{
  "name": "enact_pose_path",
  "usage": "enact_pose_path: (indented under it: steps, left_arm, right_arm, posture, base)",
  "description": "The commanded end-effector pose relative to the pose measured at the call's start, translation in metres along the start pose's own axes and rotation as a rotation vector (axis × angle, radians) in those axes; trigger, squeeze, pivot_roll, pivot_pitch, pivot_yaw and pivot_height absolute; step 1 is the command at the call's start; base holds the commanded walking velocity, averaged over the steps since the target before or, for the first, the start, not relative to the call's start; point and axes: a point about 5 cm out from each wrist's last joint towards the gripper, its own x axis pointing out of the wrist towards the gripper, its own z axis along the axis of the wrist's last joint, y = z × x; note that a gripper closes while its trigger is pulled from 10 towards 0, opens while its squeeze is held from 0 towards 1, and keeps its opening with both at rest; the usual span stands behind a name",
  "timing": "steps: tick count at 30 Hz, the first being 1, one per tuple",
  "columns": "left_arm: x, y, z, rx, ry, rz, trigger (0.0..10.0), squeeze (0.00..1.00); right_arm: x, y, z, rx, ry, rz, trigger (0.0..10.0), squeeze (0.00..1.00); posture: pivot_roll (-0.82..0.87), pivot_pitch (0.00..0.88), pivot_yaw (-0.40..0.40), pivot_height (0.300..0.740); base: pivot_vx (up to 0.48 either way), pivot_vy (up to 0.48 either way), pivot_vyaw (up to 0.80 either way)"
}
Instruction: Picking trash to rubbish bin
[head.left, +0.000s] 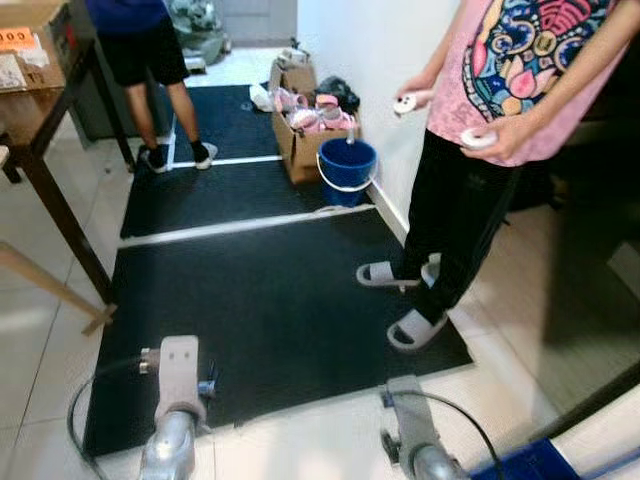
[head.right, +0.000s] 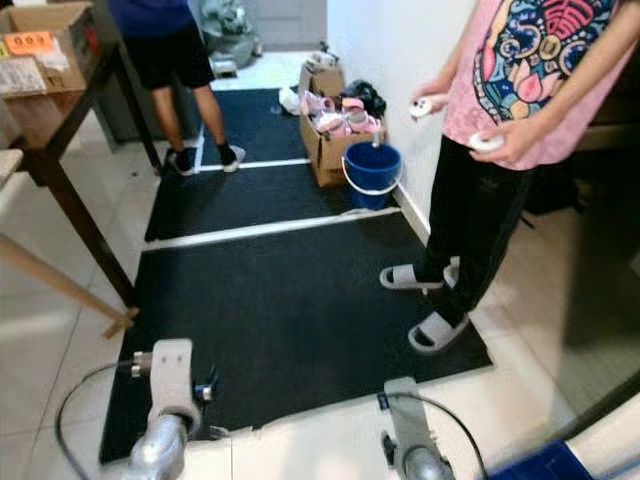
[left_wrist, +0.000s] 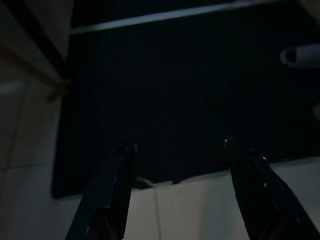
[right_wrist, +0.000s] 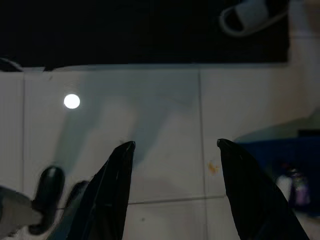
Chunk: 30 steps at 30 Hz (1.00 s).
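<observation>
Both the left gripper (left_wrist: 177, 145) and right gripper (right_wrist: 175, 145) hang wide open and empty over the mat edge, while the blue bucket (head.left: 347, 170), the likely bin, stands well ahead, slightly nearer the right arm

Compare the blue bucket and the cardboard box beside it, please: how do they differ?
The blue bucket is round with a white handle; the cardboard box is brown and square-cornered. The box is piled with pink and white items; the bucket's contents cannot be seen. Both stand on the floor by the wall, touching or nearly so.
</observation>
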Motion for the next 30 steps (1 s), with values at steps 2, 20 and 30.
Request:
enact_pose_path:
  steps: [2,20,30]
  left_arm:
    - [-0.0036,0.0021,-0.0077,0.01,0.03,0.003,10.0,0.0]
    - [-0.003,0.0029,-0.0074,0.013,0.032,0.0,10.0,0.0]
    - [-0.0029,0.002,-0.0071,0.012,0.03,-0.002,10.0,0.0]
  right_arm:
    - [-0.0001,0.0035,-0.0011,0.005,0.007,0.004,10.0,0.0]
    - [0.0001,0.0039,-0.0004,0.004,0.004,0.004,10.0,0.0]
    - [-0.0001,0.0028,-0.0008,0.0,0.003,0.004,10.0,0.0]
  posture:
    - [0.02,0.055,-0.011,0.74]
    - [0.02,0.047,-0.008,0.74]
    - [0.02,0.038,-0.009,0.74]
  base:
    - [0.401,0.0,0.0]
    - [0.392,0.0,0.0]
    - [0.387,0.0,0.0]
